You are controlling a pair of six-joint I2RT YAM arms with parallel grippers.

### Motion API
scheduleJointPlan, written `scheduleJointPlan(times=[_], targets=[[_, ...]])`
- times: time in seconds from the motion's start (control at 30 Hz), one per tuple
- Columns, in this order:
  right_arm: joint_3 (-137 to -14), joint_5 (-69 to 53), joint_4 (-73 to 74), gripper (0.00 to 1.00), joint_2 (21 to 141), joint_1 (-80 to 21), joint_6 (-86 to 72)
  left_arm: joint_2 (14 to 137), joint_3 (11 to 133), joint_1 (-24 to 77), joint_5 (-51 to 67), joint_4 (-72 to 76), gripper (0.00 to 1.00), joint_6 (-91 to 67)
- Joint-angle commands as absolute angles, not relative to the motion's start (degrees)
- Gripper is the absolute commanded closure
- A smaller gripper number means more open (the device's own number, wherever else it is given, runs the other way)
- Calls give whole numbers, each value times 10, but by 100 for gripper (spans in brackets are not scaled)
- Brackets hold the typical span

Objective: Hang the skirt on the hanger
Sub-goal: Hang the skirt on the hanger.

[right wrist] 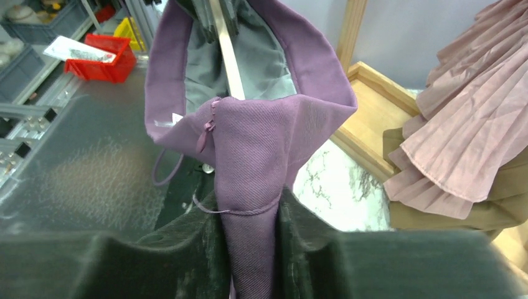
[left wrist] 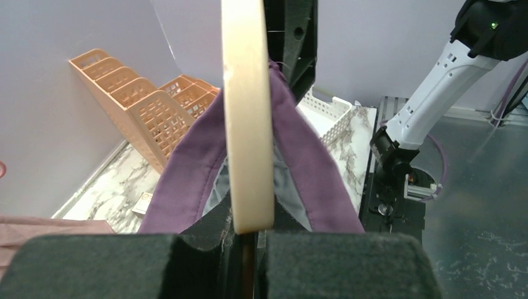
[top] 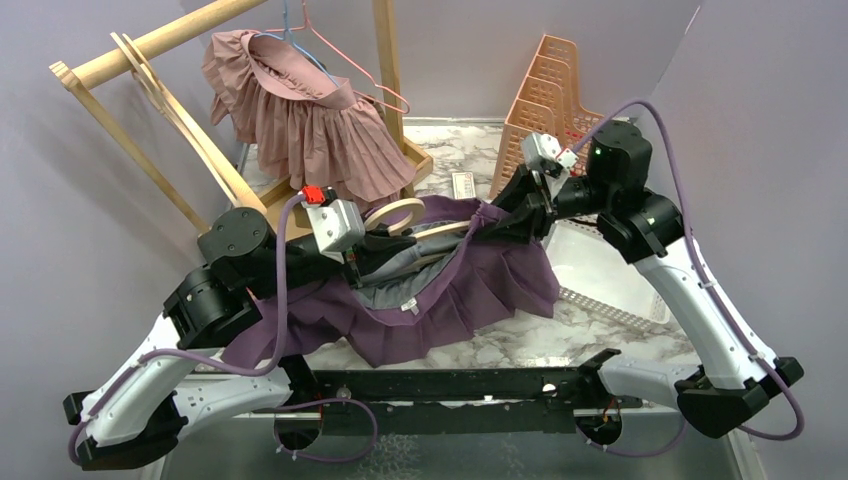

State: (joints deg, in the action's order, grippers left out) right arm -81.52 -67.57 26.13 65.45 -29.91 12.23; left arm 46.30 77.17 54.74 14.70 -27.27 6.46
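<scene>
**L zone.** Wooden rack [top: 150, 45] at rear-left w/ a round, pale rail. A pink pleated skirt [top: 310, 130] hangs from it on a blue wire hanger [top: 350, 62], close behind the L arm.

**L pincer** [left wrist: 252, 240]: pads pressed together on the wooden hanger [left wrist: 248, 124], clamping its flat bar edge-on. Hanger matl: pale, smooth wood w/ rounded edges and a loop-shaped end (top view).

**Centre.** Purple skirt [top: 470, 290] is held up above the tabletop [top: 520, 345], btw the two arms. Its waistband is looped around the hanger bar just beyond the L pincer, w/ grey lining showing inside. The pleated hem hangs above the white-grey marble surface and reaches the L arm.

**R pincer** [right wrist: 249, 249]: pinching a bunched fold of the skirt's waistband. Fabric is a fine twill. Zip tab [right wrist: 205, 134] sits just above the pads.

**R zone.** Peach plastic file rack [top: 545, 100] w/ lattice walls at rear-right, right behind the R wrist. White perforated basket [left wrist: 327, 115] sits near it.
</scene>
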Motion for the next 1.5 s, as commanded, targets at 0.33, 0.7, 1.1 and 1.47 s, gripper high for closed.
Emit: scheduleJointPlan(times=[0.33,0.7,1.1,1.47], targets=[[-798,-600,201,99,621,-303,33,456,806,544,107,-165,80,59],[-819,-656,268,99,638,-303,96,478,815,544,131,-143,100,71],[-818,-680,336,61,670,-323,186,489,829,544,142,-109,100,50],[-799,-536,193,99,619,-329,67,464,835,544,32,-155,71,69]])
